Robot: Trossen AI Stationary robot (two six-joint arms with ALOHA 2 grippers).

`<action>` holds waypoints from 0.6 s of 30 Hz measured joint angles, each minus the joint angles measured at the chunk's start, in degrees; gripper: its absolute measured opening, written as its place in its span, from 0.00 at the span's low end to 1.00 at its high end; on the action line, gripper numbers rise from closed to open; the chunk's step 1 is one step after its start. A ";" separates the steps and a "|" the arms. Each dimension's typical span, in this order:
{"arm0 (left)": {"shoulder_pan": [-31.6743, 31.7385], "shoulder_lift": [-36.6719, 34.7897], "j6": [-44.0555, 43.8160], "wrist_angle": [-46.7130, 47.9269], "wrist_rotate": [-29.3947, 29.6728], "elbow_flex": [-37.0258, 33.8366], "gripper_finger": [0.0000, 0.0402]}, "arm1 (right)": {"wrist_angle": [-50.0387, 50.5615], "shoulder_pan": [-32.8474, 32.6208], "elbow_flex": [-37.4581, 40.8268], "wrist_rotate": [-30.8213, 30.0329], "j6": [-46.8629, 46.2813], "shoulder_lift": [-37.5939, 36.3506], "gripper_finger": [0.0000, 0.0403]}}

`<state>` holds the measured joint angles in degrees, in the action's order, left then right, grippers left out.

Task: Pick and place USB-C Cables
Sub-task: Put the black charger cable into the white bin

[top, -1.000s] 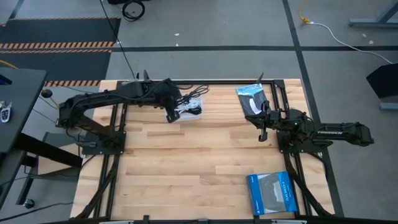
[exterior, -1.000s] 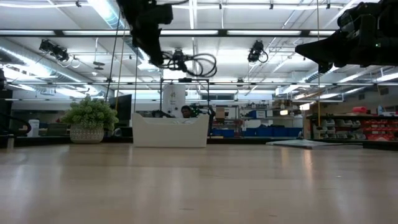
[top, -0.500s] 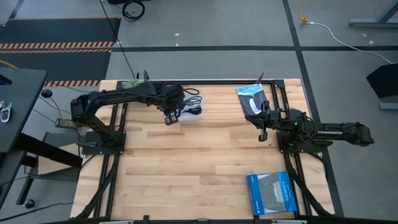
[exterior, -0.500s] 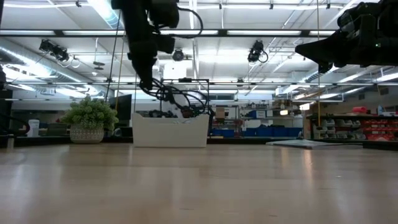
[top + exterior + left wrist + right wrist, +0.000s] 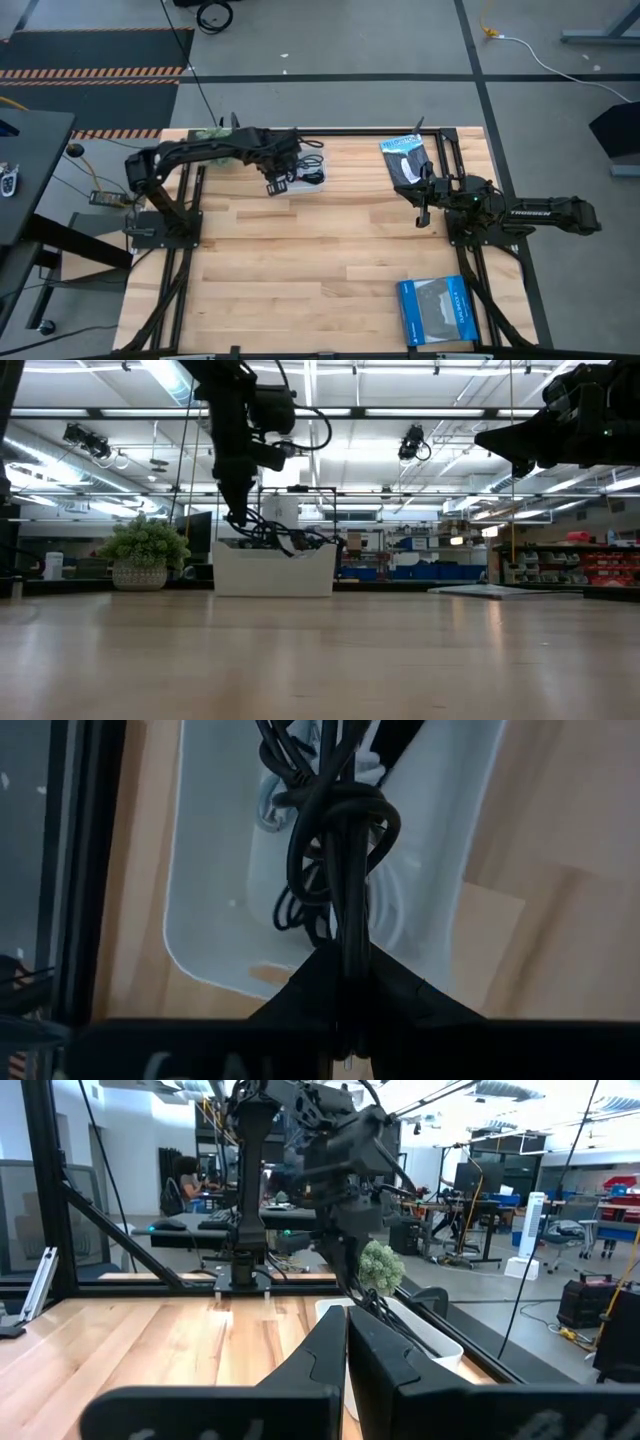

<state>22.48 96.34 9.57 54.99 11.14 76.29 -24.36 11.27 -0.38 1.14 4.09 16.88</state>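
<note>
The step in hand looks like the placing of 1 cable: the left claw [image 5: 274,185], in the upper left centre of the high view, is pinched tight on a black cable bundle [image 5: 335,830] and hangs it over the white tray [image 5: 215,900]. In the left wrist view the bundle's knotted loops dangle from the fingertips down into the tray, where a white cable [image 5: 375,915] already lies on the tray floor under it. The low view shows the same cable at the tray's rim, left of centre, with its lower loops at or just inside the rim. The next move, as I judge it, calls for parting the fingers so the bundle drops fully inside, then lifting straight up so no loop snags. The right claw [image 5: 422,213] waits at the right centre of the tabletop [image 5: 320,270], fingers together and holding nothing. A blue packet [image 5: 407,160] lies near it at the upper right, and another blue packet [image 5: 437,312] at the lower right. The right arm reads "TROSSEN" in the high view; the packets' print is too small to read.
</note>
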 joint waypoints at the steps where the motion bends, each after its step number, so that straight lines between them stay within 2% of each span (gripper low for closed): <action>1: 0.25 0.28 0.49 -0.43 0.01 0.00 0.08 | -0.02 0.00 0.00 0.01 0.01 0.00 0.05; 18: 2.86 4.93 2.09 -3.55 -2.15 0.00 0.08 | -0.13 0.00 0.00 0.01 0.01 0.00 0.05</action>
<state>25.34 101.27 11.66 51.44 8.99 76.29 -24.49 11.27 -0.38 1.14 4.10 16.88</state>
